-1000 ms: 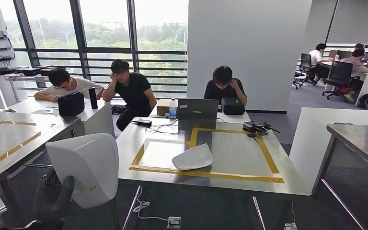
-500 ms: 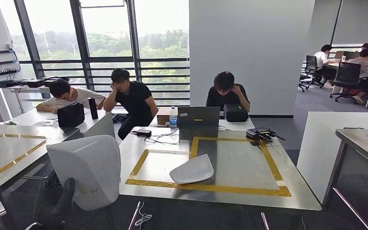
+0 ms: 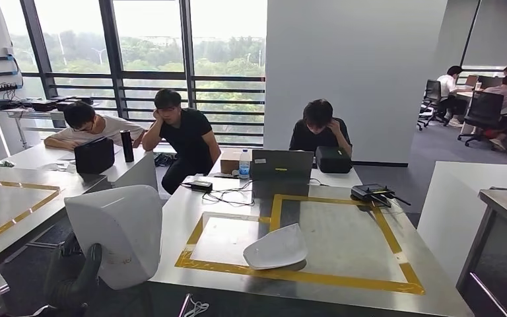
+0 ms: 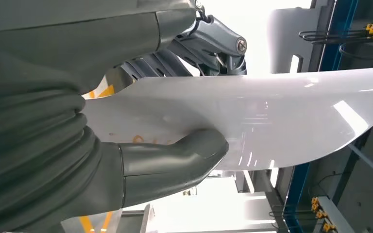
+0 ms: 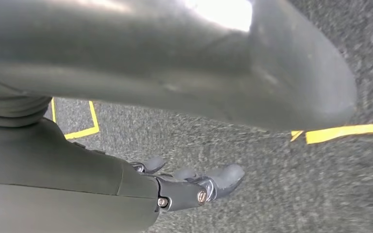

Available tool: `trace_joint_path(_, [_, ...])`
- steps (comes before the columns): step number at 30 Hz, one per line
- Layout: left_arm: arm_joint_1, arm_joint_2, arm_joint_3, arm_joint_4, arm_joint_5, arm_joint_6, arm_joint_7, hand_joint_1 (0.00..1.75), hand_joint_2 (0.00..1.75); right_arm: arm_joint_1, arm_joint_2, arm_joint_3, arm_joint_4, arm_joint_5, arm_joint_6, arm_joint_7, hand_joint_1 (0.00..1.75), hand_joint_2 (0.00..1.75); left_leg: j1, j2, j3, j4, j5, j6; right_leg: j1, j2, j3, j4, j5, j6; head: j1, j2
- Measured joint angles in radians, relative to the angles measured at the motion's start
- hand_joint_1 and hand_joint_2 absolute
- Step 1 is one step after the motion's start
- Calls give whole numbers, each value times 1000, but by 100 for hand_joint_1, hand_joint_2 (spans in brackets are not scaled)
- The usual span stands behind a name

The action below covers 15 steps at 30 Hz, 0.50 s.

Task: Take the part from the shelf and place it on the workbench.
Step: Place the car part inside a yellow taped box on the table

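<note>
While the left hand [image 4: 141,121] clamps the white part [image 3: 120,231] between thumb and fingers, low at the robot's left side, the step reads as carry: the workbench [image 3: 343,281] lies just ahead (a similar white shell [image 3: 276,247] already rests inside its yellow tape). Next: lift across, set down. Right hand [image 5: 194,182] hangs over the floor holding nothing, fingers loosely bent
</note>
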Motion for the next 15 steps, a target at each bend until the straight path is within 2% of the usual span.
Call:
trace_joint_path(2, [0, -1, 0, 3, 0, 0, 0, 175, 175, 1, 1, 0, 0, 0, 0, 0, 0, 0, -3, -1, 23, 0, -23, 3, 0, 0, -85, 98, -57, 4, 1, 0])
trace_joint_path(3, [1, -2, 0, 5, 0, 0, 0, 175, 175, 2, 1, 0, 0, 0, 0, 0, 0, 0, -4, -2, 38, 0, -36, 3, 0, 0, -112, 108, -75, 5, 2, 0])
trace_joint_path(4, [0, -3, 0, 7, 0, 0, 0, 175, 175, 3, 1, 0, 0, 0, 0, 0, 0, 0, -5, -3, 55, 0, -50, 2, 0, 0, -123, 87, -72, 3, 3, 0])
trace_joint_path(5, [0, -3, 0, 9, 0, 0, 1, 175, 175, 4, 1, 0, 0, 1, 0, 0, 0, 0, -7, -3, 73, 0, -64, 0, 0, 0, -121, 38, -42, 0, 3, 0])
trace_joint_path(7, [-4, -4, 0, 14, 0, 0, 1, 175, 175, 6, 1, 0, 0, 2, 1, -1, 0, 0, -10, -4, 103, 1, -93, -4, 5, 0, -102, -88, 74, -12, 3, 0])
trace_joint_path(8, [-6, -4, 0, 18, 0, 0, 1, 175, 175, 7, 1, 0, 0, 3, 1, -2, 0, 0, -11, -6, 114, 2, -108, -8, 9, 0, -92, -131, 119, -18, 3, 0])
trace_joint_path(9, [-8, -5, 0, 21, -1, 1, 2, 175, 175, 8, 1, 0, 0, 3, 2, -3, 0, 0, -11, -8, 125, 2, -119, -13, 13, 0, -83, -155, 146, -24, 3, 0])
trace_joint_path(12, [-15, -4, 0, 21, -4, 4, 1, 175, 175, 4, 1, 0, 0, 5, 6, -4, 0, 0, -9, -11, 140, 29, -116, -32, 15, 0, -48, -172, 139, -41, 3, 0])
trace_joint_path(13, [-19, -4, 0, 21, -5, 5, 0, 175, 175, 2, 0, 0, 0, 6, 7, -4, 0, 0, -8, -10, 125, 63, -110, -36, 12, 0, -34, -178, 134, -47, 2, 0])
trace_joint_path(15, [-24, -3, 0, 23, -6, 6, -1, 175, 175, 0, 0, 0, 0, 8, 9, -3, 0, 0, -6, -7, 55, 171, -124, -43, 8, 0, -9, -183, 118, -55, 0, 0])
